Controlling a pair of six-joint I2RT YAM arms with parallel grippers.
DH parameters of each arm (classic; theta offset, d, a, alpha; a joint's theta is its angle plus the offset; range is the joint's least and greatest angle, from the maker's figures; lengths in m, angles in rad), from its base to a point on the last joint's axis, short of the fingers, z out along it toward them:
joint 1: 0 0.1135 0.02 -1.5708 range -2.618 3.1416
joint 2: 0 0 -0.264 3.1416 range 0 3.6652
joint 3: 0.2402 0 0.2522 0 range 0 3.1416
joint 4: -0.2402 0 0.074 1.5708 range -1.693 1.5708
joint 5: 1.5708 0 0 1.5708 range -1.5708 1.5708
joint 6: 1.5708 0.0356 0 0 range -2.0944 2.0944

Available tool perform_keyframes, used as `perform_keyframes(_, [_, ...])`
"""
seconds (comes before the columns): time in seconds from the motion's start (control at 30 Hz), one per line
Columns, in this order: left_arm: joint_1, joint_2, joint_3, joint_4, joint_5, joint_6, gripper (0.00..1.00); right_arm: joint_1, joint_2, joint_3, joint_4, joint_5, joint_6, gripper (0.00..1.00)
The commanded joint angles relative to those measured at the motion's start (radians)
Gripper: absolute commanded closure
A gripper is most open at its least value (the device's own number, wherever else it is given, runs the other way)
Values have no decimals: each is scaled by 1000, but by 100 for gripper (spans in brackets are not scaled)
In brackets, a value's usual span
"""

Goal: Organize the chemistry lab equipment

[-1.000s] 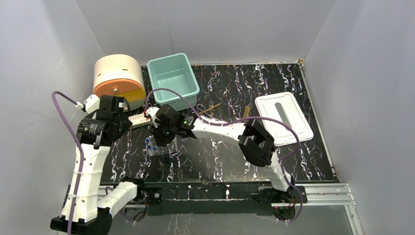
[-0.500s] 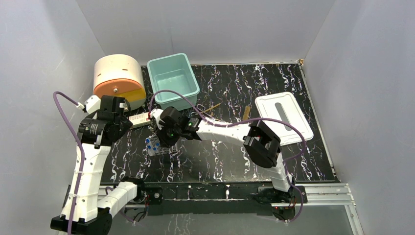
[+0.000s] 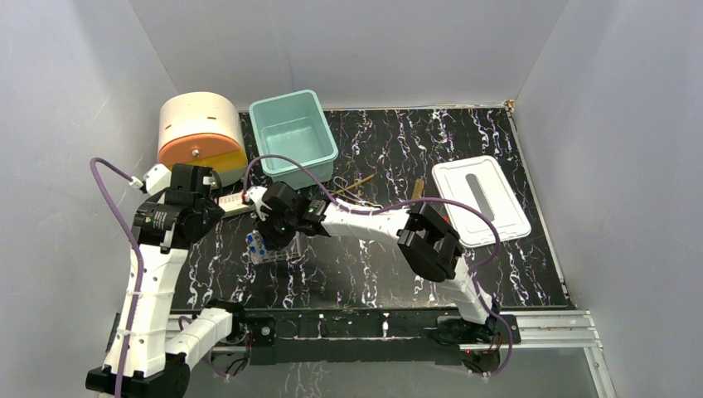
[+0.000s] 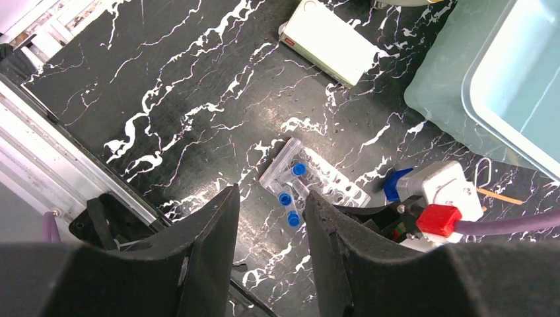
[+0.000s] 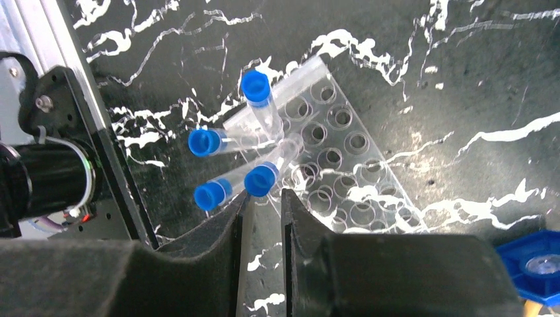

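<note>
Right gripper [image 5: 263,201]: fingers [image 5: 310,238] apart by a narrow slit, with marble veining showing through it and nothing seen pinched. The tips sit directly over the near end of the clear rack [image 5: 337,172], the closest blue cap just beyond the mouth of the slit. Blue-capped vials [image 5: 256,89]: four in the wrist view, all tilted and splayed, their lower ends converging on holes at that end of the rack; the other holes show bare. Rack lies flat on the black marbled table [image 3: 373,265], on the left half, in front of the teal bin [image 3: 294,133] and close to the front rail. A blue hexagonal piece [image 5: 535,261] lies just past the rack's far end; what it is, cannot tell. Left gripper [image 4: 272,198]: fingers [image 4: 211,244] apart, wider than the right pair, table visible between them, nothing held. It hangs well above the surface, left of the rack, looking down on rack and vials. A flat cream box [image 4: 330,39] lies on the table farther back, between the left wrist and the bin. Cream-and-orange drum [image 3: 201,128] stands at the back left, beside the bin. A white lid [image 3: 481,199] lies flat on the right side, close beside the right arm's elbow.
</note>
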Motion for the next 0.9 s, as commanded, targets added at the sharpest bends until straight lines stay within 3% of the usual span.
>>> perform_keyframes(0.0, [1, -11, -2, -16, -32, -9, 60, 4, 22, 88, 18, 3, -17, 71])
perform_keyframes(0.47, [1, -8, -7, -13, -31, -10, 60, 4, 31, 104, 7, -18, -28, 71])
perform_keyframes(0.87, [1, -30, -72, 9, 3, -62, 60, -29, -174, -68, 96, 35, 47, 71])
